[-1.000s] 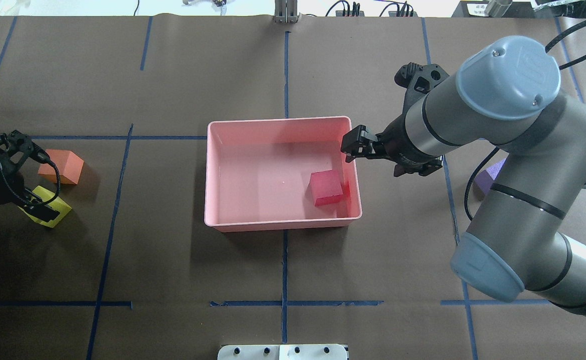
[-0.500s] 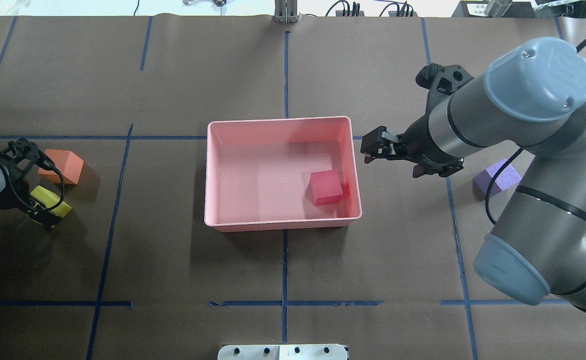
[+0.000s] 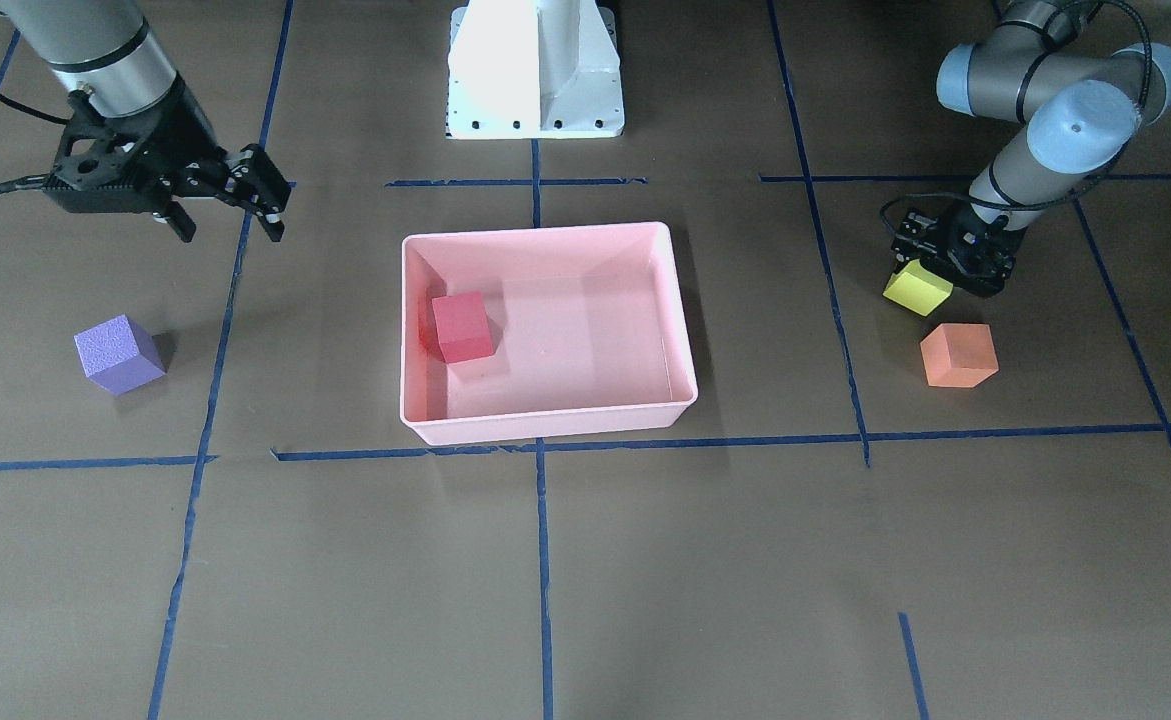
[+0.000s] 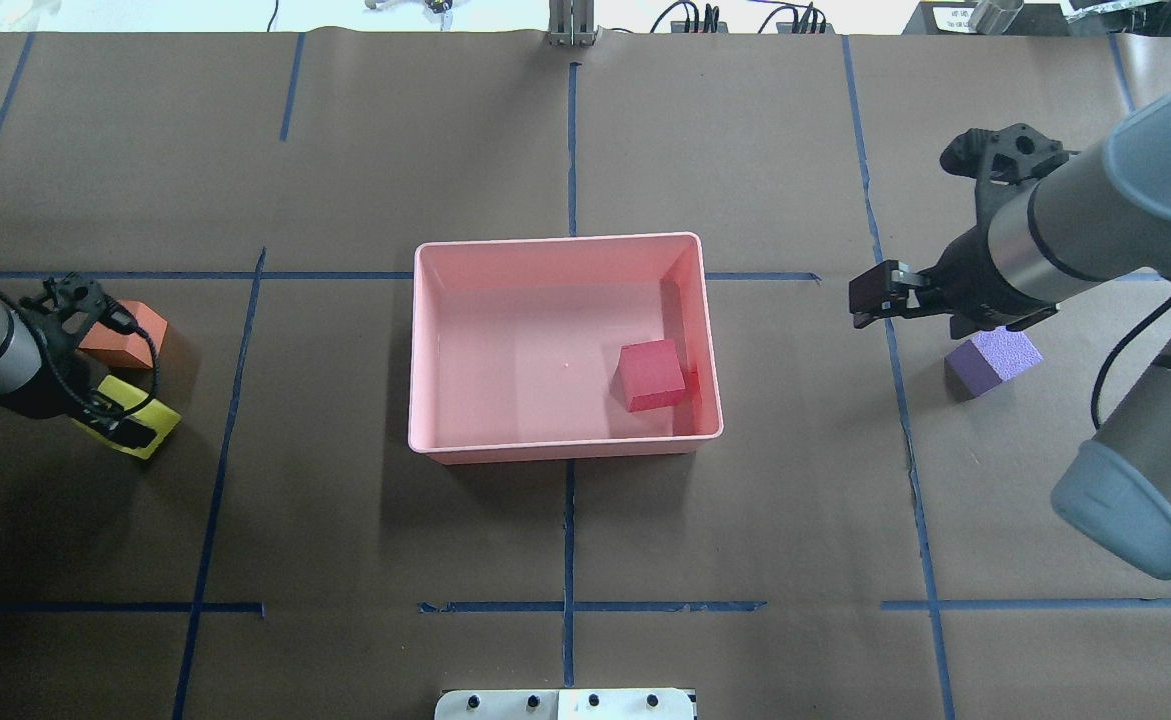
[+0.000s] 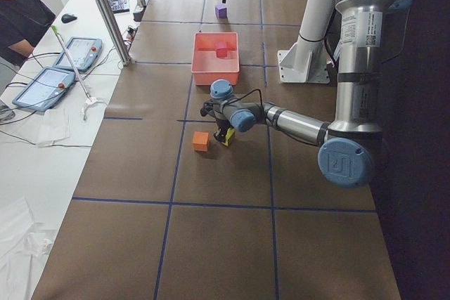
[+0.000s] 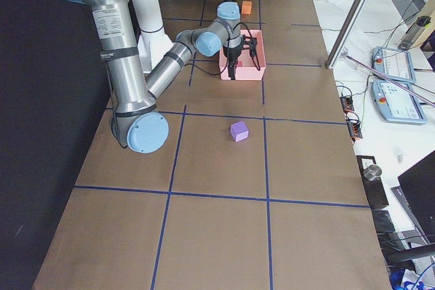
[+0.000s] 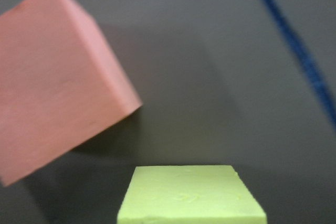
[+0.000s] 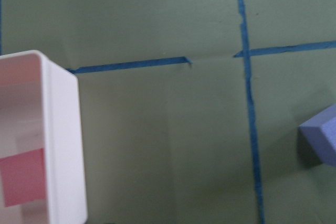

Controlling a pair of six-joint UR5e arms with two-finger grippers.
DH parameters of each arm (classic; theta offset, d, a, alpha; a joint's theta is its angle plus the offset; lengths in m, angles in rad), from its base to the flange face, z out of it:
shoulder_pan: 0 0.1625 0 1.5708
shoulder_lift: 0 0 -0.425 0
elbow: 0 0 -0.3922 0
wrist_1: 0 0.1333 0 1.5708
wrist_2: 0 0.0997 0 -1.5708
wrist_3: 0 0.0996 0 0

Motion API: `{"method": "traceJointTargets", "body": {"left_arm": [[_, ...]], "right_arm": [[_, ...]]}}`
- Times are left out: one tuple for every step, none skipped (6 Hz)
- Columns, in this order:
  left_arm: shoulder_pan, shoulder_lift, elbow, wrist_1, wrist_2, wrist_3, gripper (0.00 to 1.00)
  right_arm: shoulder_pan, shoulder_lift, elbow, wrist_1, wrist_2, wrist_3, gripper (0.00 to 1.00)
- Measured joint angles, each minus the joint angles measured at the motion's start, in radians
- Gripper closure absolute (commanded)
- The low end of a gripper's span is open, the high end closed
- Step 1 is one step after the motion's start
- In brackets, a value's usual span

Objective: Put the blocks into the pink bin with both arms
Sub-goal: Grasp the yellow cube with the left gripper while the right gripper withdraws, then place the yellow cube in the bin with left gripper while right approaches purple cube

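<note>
The pink bin [image 4: 555,240] [image 3: 535,228] stands mid-table with the red block [image 4: 650,375] [image 3: 462,326] inside, near its right wall. My left gripper [image 4: 123,420] [image 3: 930,272] is closing on the yellow-green block [image 4: 150,432] [image 3: 917,288], which fills the bottom of the left wrist view [image 7: 191,195]. The orange block [image 4: 125,335] [image 3: 957,355] [image 7: 52,82] lies just beside it on the table. My right gripper [image 4: 857,303] [image 3: 232,232] is open and empty, right of the bin. The purple block [image 4: 995,360] [image 3: 118,353] [image 8: 320,140] lies below that arm's wrist.
The white pedestal base [image 3: 535,70] stands at the robot's edge of the table. Blue tape lines cross the brown table cover. The bin's corner [image 8: 58,129] shows in the right wrist view. Tablets and an operator [image 5: 21,12] are beyond the far edge.
My right gripper, open, has drawn back to the right, away from the bin toward the purple block. My left gripper has shifted slightly right with the yellow-green block.
</note>
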Motion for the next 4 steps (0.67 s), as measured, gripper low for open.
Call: {"method": "traceJointTargets", "body": {"left_arm": [[0.000,-0.104,-0.030,0.004,-0.057,-0.203,0.97],[0.002,-0.227,-0.049,0.007,-0.088,-0.410,0.97],[0.013,-0.341,-0.051,0.009,-0.096,-0.574,0.95],[0.048,-0.429,-0.036,0.011,-0.077,-0.679,0.82]], "right_arm": [[0.064,-0.027,-0.042,0.000,0.030,-0.045,0.01],[0.136,-0.035,-0.102,0.003,0.096,-0.080,0.00],[0.193,-0.039,-0.159,0.008,0.153,-0.131,0.00],[0.220,-0.044,-0.195,0.009,0.173,-0.168,0.00]]}}
